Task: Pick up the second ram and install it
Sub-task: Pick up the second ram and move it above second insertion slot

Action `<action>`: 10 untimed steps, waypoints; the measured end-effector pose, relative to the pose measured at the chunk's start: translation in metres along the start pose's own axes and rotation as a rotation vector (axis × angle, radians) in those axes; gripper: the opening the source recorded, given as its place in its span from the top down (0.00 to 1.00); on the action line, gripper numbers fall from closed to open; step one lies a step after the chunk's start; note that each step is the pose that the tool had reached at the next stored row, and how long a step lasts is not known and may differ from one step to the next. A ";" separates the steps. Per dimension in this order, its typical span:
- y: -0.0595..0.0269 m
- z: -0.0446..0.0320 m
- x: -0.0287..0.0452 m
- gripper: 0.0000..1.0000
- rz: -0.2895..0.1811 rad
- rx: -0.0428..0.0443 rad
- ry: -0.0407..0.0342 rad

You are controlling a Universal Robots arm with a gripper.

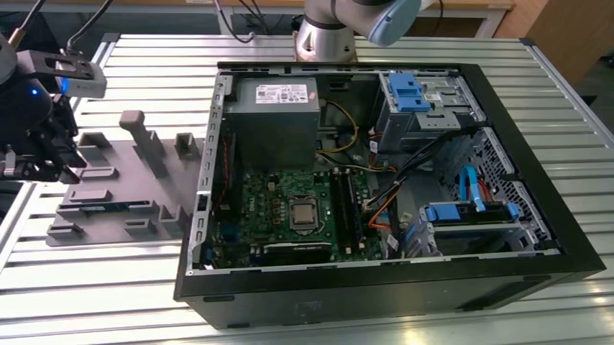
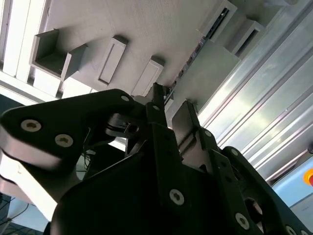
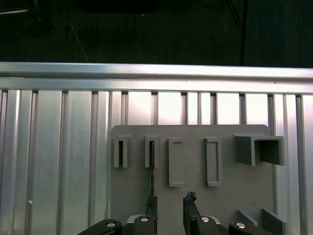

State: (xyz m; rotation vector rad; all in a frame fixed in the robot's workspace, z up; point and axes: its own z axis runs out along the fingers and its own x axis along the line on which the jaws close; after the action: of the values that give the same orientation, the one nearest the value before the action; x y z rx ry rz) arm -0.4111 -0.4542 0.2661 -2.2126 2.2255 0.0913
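The second ram (image 3: 152,169) stands on edge in a slot of the grey holder tray (image 3: 225,196), seen as a thin dark strip. In the second wrist view the ram (image 2: 193,55) runs as a thin line along the tray. The exterior view shows a blue sliver of the ram (image 1: 102,208) in the tray (image 1: 144,187) at the exterior view's left. My gripper (image 3: 170,208) hovers over the tray near one end of the ram, mostly closed, with one finger (image 3: 152,205) in line with the stick and nothing between the fingers. The gripper (image 1: 39,162) hangs at the far left of the exterior view.
An open computer case (image 1: 384,287) lies to the exterior view's right of the tray, with the motherboard (image 1: 287,208) and its dark memory slots (image 1: 346,208) exposed. Blue drive latches (image 1: 408,93) and cables sit at the case's right. The ribbed metal table (image 3: 58,147) ends just beyond the tray.
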 end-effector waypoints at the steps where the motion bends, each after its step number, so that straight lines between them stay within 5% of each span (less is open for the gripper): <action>1: 0.0000 0.0010 0.0002 0.65 -0.001 0.0012 0.0007; 10: -0.0007 0.0143 0.0026 0.65 -0.003 0.0054 0.0028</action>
State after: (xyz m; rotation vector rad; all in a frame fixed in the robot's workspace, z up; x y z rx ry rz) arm -0.4109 -0.4561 0.2517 -2.2146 2.2212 0.0821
